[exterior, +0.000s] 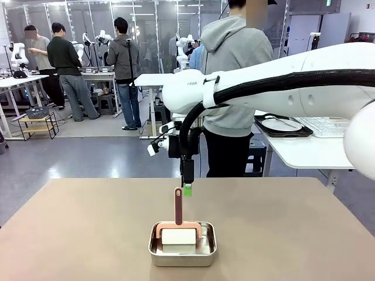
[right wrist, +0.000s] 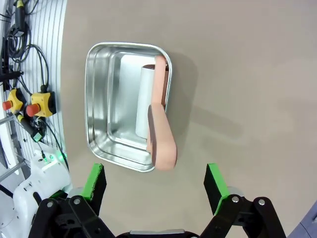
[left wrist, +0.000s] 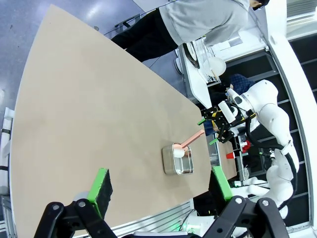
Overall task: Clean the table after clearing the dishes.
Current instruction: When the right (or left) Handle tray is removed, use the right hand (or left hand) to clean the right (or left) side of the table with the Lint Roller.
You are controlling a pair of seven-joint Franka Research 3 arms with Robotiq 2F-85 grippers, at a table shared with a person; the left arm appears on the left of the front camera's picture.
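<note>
Steel pan (exterior: pixel 182 259) holding the pink-handled roller (exterior: pixel 179 235) sits near the front edge of the table (exterior: pixel 293 222). Clearing looks done: tray (exterior: pixel 299 133) with a plate (exterior: pixel 281 124) is on the white side table (exterior: pixel 293 153) behind. Right gripper (exterior: pixel 187 187) hovers just above the handle (exterior: pixel 178 205) tip, jaws wide apart, empty. Left gripper (left wrist: pixel 161 186) is high over the table, also wide apart. Step: fetching the roller. Next: descend, centre on the handle, clamp.

Matte table (exterior: pixel 293 228), shiny steel pan (exterior: pixel 183 258), smooth pink plastic roller handle (exterior: pixel 178 206).
</note>
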